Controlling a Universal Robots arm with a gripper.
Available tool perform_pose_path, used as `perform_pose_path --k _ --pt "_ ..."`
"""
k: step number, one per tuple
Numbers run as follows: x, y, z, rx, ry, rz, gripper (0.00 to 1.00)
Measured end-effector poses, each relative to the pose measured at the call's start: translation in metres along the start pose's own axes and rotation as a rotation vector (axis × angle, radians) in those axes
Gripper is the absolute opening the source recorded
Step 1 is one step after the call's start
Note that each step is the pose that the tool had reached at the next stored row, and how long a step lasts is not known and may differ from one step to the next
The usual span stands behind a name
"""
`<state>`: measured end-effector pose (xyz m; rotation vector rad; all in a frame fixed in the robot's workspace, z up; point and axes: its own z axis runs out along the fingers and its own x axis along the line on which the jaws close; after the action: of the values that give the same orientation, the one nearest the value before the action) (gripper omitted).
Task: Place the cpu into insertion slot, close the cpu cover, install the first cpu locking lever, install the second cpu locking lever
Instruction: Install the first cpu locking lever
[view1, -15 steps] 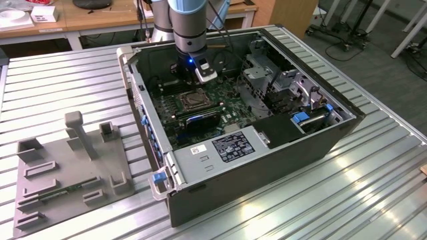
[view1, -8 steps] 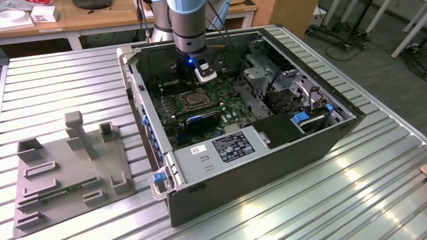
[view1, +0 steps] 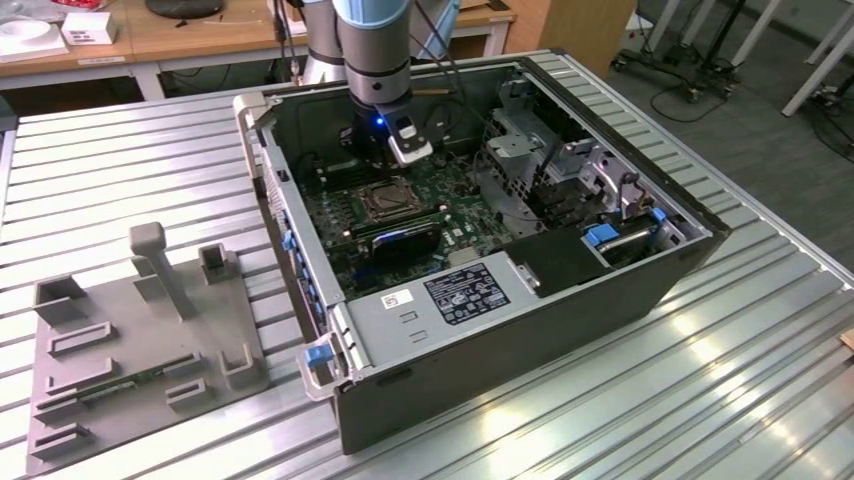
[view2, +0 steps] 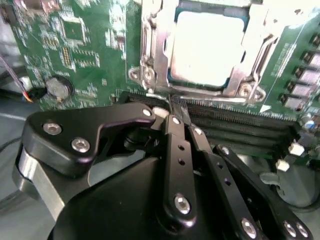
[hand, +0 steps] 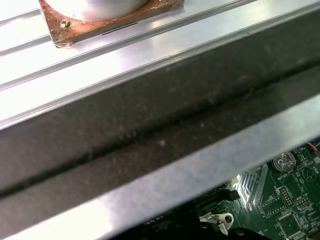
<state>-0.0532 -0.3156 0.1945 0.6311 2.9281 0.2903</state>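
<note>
- In the second wrist view the cpu (view2: 207, 47) lies flat in the insertion slot (view2: 200, 85), at the upper centre of the frame; its pale grey face shows through a square window. I judge the first step done.
- The cpu cover (view2: 152, 50) looks folded down over the chip: its silver frame runs along both sides of the grey face and across the near edge, flat against the socket. So the second step also appears complete, though the far edge of the cover is cut off at the top of the frame.
- The gripper (view2: 172, 107) sits at the centre of that view, its fingers (view2: 176, 135) pressed together into a narrow tip. The tip is at the near edge of the socket, right where a thin silver locking lever (view2: 157, 95) runs along the frame.
- Whether the tip is touching the lever or just beside it I cannot tell. No lever can be judged as latched from here, so both lever steps seem left to do, and the first of them looks to be the one in hand.
- In the exterior view the gripper (view1: 387, 140) reaches down into the open computer case (view1: 534, 330), upper centre of the frame, just above the socket (view1: 383, 203) on the green motherboard (view1: 454, 215).
- The case rests on the ribbed metal desk (view1: 134, 170); a grey parts holder (view1: 134, 340) sits at lower left, well apart from the work.
- The first wrist view looks across the case wall (hand: 150, 130) to a corner of the board at lower right.
</note>
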Motion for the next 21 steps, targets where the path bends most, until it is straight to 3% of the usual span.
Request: perform_pose_path --k 12,21 --pt "0.0 0.0009 -0.0025 0.0108 -0.0045 -0.002 0.11" --pt "0.0001 0.0021 -0.0056 0.011 -0.0049 -0.002 0.11"
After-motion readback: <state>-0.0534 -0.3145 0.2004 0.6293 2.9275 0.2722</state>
